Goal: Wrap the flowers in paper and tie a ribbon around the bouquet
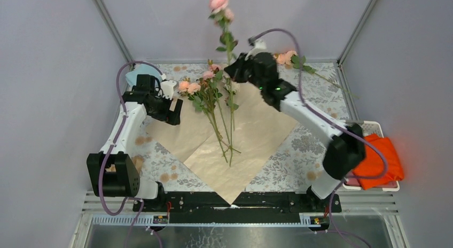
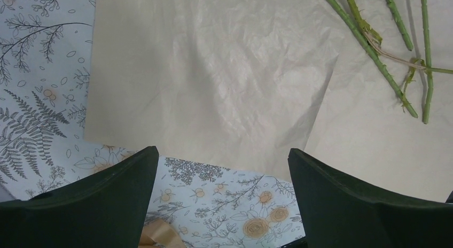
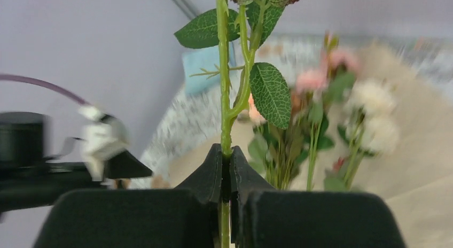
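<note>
- The paper (image 1: 251, 138) is lying as a diamond on the table (image 1: 312, 146), its left edge just below and ahead of the left fingers (image 1: 174, 112).
- The left fingers are standing wide apart, gripping nothing.
- The flowers (image 1: 211, 98) are lying on the paper between the two sets of fingers, stems running back toward the arm bases.
- A tan strand (image 2: 398, 58) crossing those stems is a thin flower stem.
- The right fingers (image 3: 225, 170), the nearer pair, are pinching one rose stem (image 3: 223, 98) tight, its long axis upright and its bloom above them; it likely needs laying parallel beside the bunch.
- A stray rose (image 1: 291, 58) is lying just beyond the right fingers.
- No readable writing is showing.
</note>
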Tool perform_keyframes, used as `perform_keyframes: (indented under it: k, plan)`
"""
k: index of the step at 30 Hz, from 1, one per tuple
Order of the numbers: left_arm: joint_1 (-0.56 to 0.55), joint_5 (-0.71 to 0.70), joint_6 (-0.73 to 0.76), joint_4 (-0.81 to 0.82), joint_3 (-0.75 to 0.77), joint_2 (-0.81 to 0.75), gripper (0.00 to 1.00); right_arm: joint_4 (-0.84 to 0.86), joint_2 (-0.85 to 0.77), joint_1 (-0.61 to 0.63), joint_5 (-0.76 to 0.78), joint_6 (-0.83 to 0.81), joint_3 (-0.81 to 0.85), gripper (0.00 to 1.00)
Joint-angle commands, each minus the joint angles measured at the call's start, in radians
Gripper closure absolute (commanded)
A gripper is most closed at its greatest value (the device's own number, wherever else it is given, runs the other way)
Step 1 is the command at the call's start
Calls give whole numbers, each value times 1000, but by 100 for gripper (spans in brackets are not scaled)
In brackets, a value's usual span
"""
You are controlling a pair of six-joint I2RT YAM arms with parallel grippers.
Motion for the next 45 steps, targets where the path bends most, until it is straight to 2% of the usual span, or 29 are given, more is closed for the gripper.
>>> perform_keyframes:
  k: [1, 4, 5, 6, 8, 9, 12, 15, 19, 21, 24, 27, 33, 38, 45]
  plan:
    - [9, 33, 13, 16, -23, -36, 1, -46, 221, 80, 71, 121, 7, 100]
    - [11, 37, 16, 23, -33, -42, 1, -171, 343, 85, 40, 78, 56, 100]
    - [11, 39, 17, 23, -35, -43, 1, -232, 382, 84, 27, 42, 89, 80]
    - [12, 42, 20, 23, -36, -42, 1, -314, 415, 83, 19, 2, 144, 52]
    - [13, 45, 23, 26, -42, -38, 1, -466, 459, 68, 38, -75, 257, 14]
    - [13, 47, 24, 27, -43, -33, 1, -513, 459, 54, 52, -118, 297, 2]
    - [14, 47, 26, 28, -44, -22, 1, -539, 397, -45, 22, -243, 339, 0]
    - [14, 48, 27, 27, -40, -8, 1, -620, 396, -220, -33, -398, 414, 0]
    - [15, 44, 26, 26, -25, 28, 1, -782, 516, -409, 29, -712, 566, 0]
    - [16, 34, 21, 27, -14, 52, 1, -835, 610, -500, 40, -812, 667, 0]
    - [16, 19, 17, 27, -4, 83, 1, -854, 749, -636, -29, -865, 826, 0]
    - [15, 7, 15, 27, 3, 115, 1, -813, 875, -732, -134, -833, 963, 0]
    - [15, -17, 11, 16, 28, 184, 1, -615, 1009, -770, -139, -771, 1016, 0]
    - [16, -32, 8, 11, 46, 224, 1, -560, 1136, -778, -80, -757, 1110, 0]
    - [15, -47, 4, -1, 70, 272, 1, -474, 1128, -779, -125, -785, 1116, 0]
